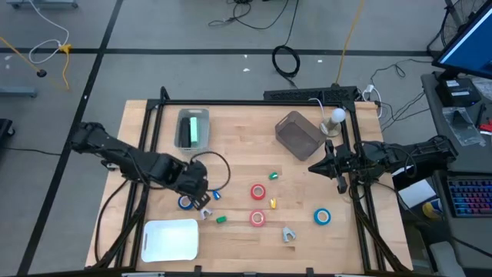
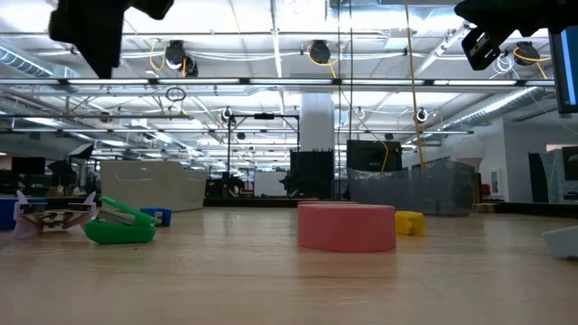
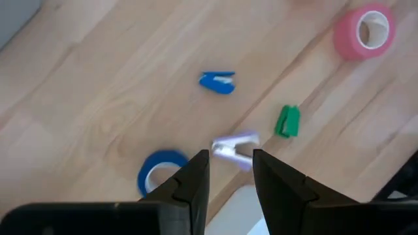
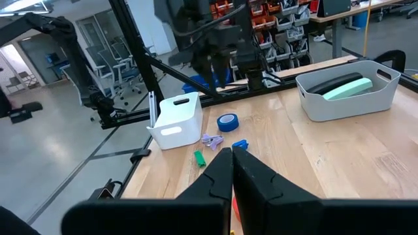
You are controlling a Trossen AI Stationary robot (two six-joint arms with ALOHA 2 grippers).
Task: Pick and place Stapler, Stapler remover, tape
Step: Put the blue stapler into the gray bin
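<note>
While the left arm hangs over the table's near-left part, the layout reads:
Left gripper (image 3: 227,171): jaws apart, holding nothing, above the staple remover (image 3: 234,146) (pale lilac).
Staple remover: lies just ahead of the gap between the fingers, beside the blue tape (image 3: 159,171); long axis looks slanted across the gap.
Right gripper (image 4: 231,171): jaws closed, empty, waiting at the right edge.
Nearer arm: the left, by far.
White bin (image 1: 171,238): just beside.

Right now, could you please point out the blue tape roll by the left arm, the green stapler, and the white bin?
blue tape roll (image 3: 160,171): left wrist view, on its blue outer band.
green stapler (image 3: 287,121): left wrist view, middle of its body.
white bin (image 4: 176,120): right wrist view, on its side wall.
</note>
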